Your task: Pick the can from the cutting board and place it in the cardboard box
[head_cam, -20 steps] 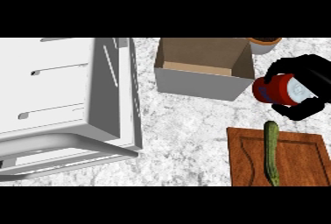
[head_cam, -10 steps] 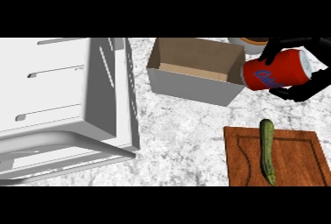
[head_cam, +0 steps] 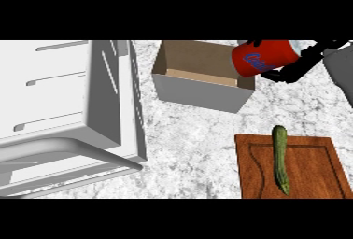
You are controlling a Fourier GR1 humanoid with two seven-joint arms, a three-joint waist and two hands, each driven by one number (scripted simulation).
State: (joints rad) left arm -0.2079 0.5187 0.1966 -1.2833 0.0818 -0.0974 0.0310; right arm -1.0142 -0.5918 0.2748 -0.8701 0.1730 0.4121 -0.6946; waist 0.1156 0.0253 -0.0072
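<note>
At the left edge of the speckled grey-white stone counter [head_cam: 193, 140] stands a large pale grey cabinet-like unit [head_cam: 62, 107] with slotted handles on its top face and a rounded grey bar [head_cam: 82, 161] along its lower front; it fills the left third of the head view; just right of it, toward the counter's far edge, sits the open brown cardboard box [head_cam: 200, 77] with grey outer walls, its tan floor showing and its near wall facing the lower edge of the view; at the box's far right corner hangs the red cylindrical can [head_cam: 265, 57] with blue lettering on its side, tilted with its pale top toward the right, its left end overlapping the box's right rim, so it sits above that corner rather than inside the box, and whether it touches the rim cannot be told; the black right hand [head_cam: 298, 65] is clasped round the can from the right side, fingers curled under and behind it, with a patch of grey forearm [head_cam: 341, 70] showing at the right edge of the view; nearer the counter's front right corner lies the reddish-brown wooden cutting board [head_cam: 310, 170] with a shallow groove round its border, well apart from the box; on the board's left half rests a long green cucumber [head_cam: 280, 158], lying lengthwise from the board's far edge toward its near edge; the left hand shows nowhere.
</note>
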